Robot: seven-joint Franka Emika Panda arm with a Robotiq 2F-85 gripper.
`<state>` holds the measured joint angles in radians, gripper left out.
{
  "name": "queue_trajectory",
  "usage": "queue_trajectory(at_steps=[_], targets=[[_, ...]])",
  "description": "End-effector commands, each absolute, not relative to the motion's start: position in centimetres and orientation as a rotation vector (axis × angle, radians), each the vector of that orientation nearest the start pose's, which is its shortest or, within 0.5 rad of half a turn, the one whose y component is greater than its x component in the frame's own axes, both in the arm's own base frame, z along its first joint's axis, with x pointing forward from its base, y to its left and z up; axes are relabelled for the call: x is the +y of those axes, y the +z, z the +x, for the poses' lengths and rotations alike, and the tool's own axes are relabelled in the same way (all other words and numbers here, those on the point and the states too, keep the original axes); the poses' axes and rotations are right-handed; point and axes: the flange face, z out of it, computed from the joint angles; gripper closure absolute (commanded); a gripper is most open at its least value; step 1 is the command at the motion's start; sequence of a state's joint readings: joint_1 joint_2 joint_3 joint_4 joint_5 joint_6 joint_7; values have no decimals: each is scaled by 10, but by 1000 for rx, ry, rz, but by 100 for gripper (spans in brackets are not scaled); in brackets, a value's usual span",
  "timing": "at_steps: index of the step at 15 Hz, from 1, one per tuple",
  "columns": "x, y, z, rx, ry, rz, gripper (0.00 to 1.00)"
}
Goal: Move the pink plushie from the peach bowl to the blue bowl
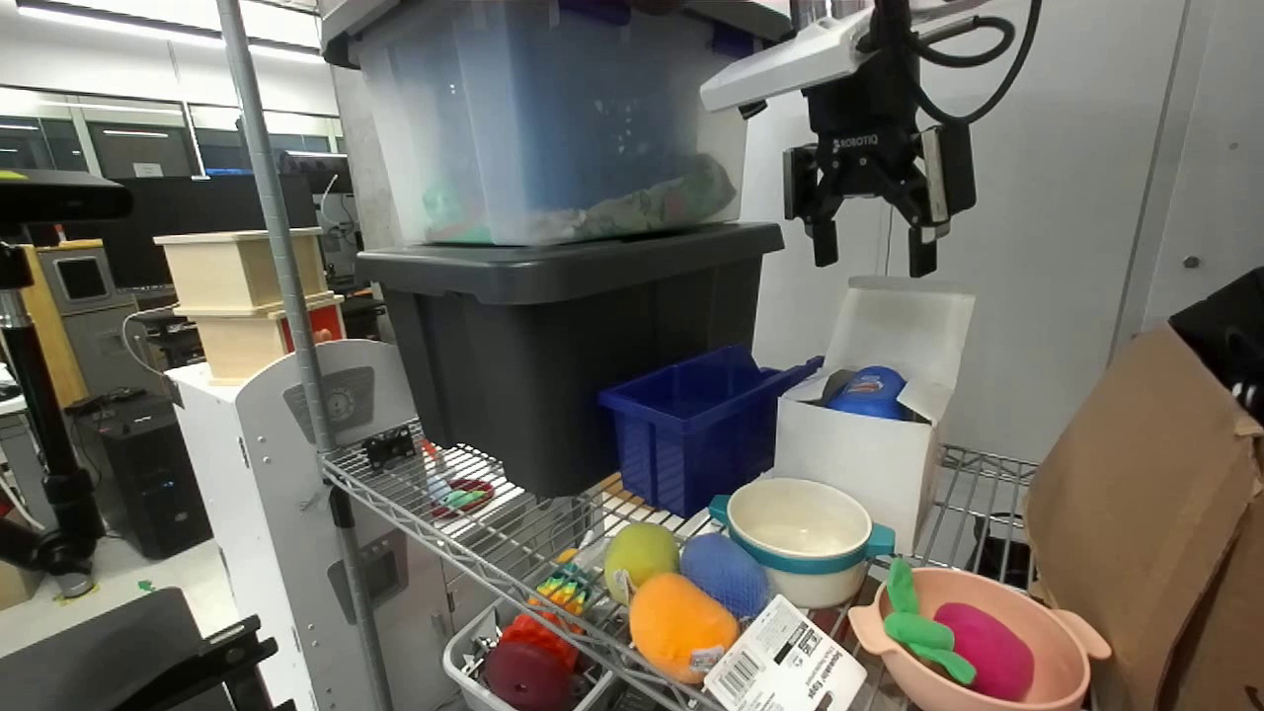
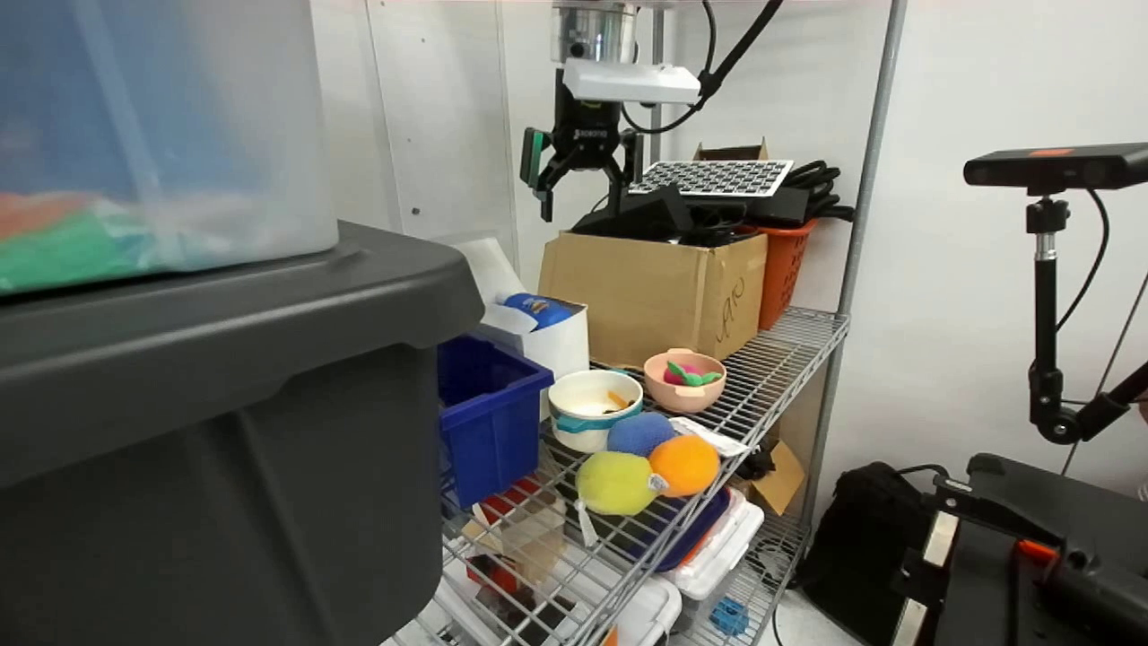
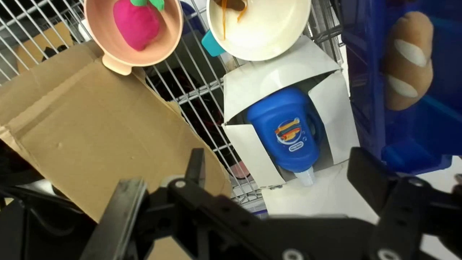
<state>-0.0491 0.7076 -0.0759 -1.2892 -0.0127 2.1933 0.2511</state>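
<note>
The pink plushie (image 1: 987, 652), magenta with green leaves, lies inside the peach bowl (image 1: 973, 585) on the wire shelf. Both also show in an exterior view, the plushie (image 2: 673, 376) and the bowl (image 2: 682, 397), and at the wrist view's top left, the plushie (image 3: 136, 23) and the bowl (image 3: 164, 47). No small bright blue bowl shows. A cream bowl (image 1: 795, 518) with a teal-blue band and handles stands beside the peach bowl; brown and orange items lie in it (image 3: 267, 39). My gripper (image 1: 874, 247) (image 2: 580, 202) is open and empty, high above the white box.
A white box (image 1: 849, 469) with a blue bottle (image 3: 288, 126) stands under the gripper. A dark blue bin (image 1: 691, 425) holds a bread toy (image 3: 409, 61). A cardboard box (image 2: 628, 287) stands behind the peach bowl. Orange (image 1: 681, 627), yellow-green and blue plush toys lie at the shelf front.
</note>
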Motion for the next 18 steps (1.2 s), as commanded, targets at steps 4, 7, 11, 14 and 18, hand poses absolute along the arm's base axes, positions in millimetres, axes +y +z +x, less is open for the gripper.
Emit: queue_trajectory(at_steps=[4, 7, 11, 14, 18], targets=[[-72, 327, 781, 524, -328, -3138, 0], [-66, 310, 784, 516, -311, -3143, 0], [-65, 292, 788, 512, -279, -3148, 0], [-71, 281, 793, 524, -268, -3158, 0], [-78, 266, 799, 545, -254, -3174, 0]])
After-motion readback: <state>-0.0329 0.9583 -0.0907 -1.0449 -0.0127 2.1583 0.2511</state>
